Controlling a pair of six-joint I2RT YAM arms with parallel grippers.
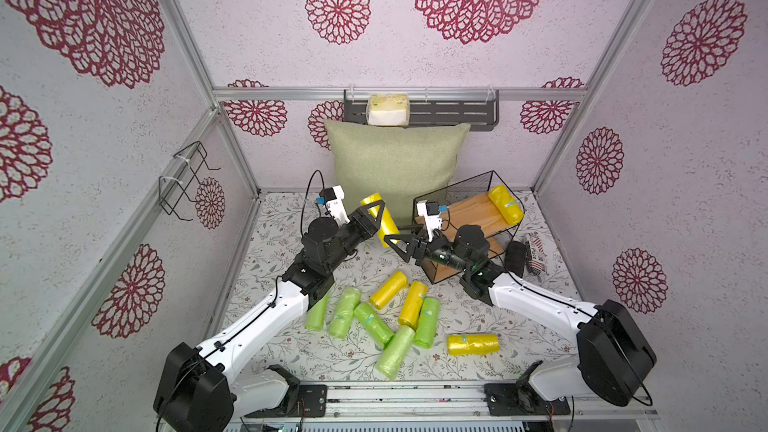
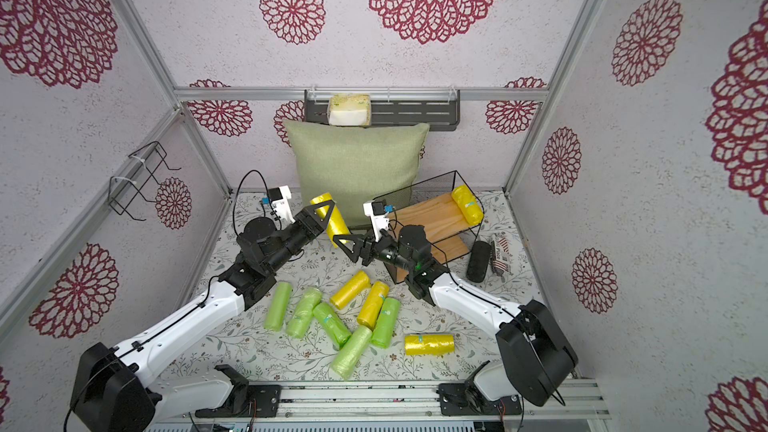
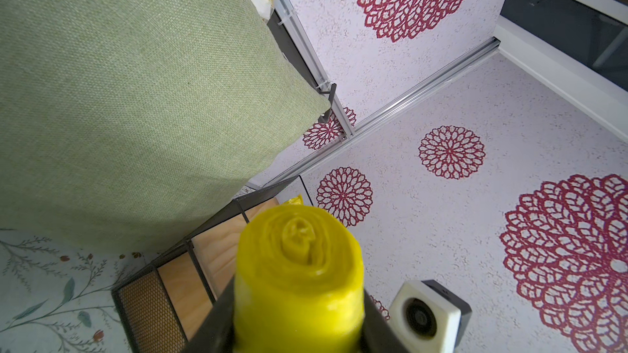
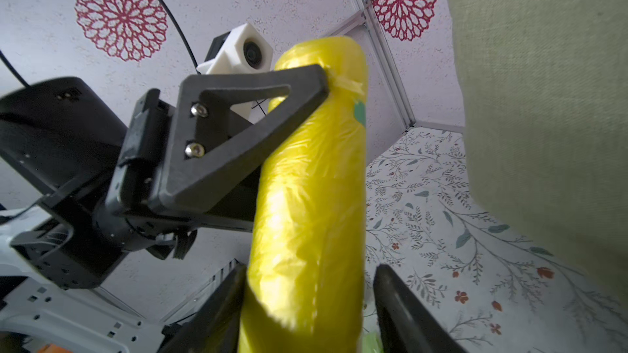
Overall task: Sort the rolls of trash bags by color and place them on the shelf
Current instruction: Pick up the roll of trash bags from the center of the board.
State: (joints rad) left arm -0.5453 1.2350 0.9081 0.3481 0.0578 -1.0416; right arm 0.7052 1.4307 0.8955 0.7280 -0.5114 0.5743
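My left gripper (image 1: 379,210) (image 3: 299,329) is shut on the upper part of a bright yellow roll (image 1: 385,222) (image 2: 332,220), held upright in the air in front of the pillow. My right gripper (image 1: 392,246) (image 4: 306,307) is open around that roll's lower end (image 4: 306,215); one finger touches it and the other stands a little apart. The shelf (image 1: 473,216) stands at the back right, with one yellow roll (image 1: 505,203) lying on its top board. On the table lie three yellow rolls (image 1: 388,289) (image 1: 412,303) (image 1: 472,344) and several light green rolls (image 1: 373,324).
A green pillow (image 1: 395,168) leans on the back wall just behind the held roll. Above it hangs a dark grey wall rack (image 1: 453,112) holding a pale packet (image 1: 387,110). A wire holder (image 1: 187,178) is on the left wall. A black case (image 1: 515,257) and a patterned item (image 1: 536,257) lie right of the shelf.
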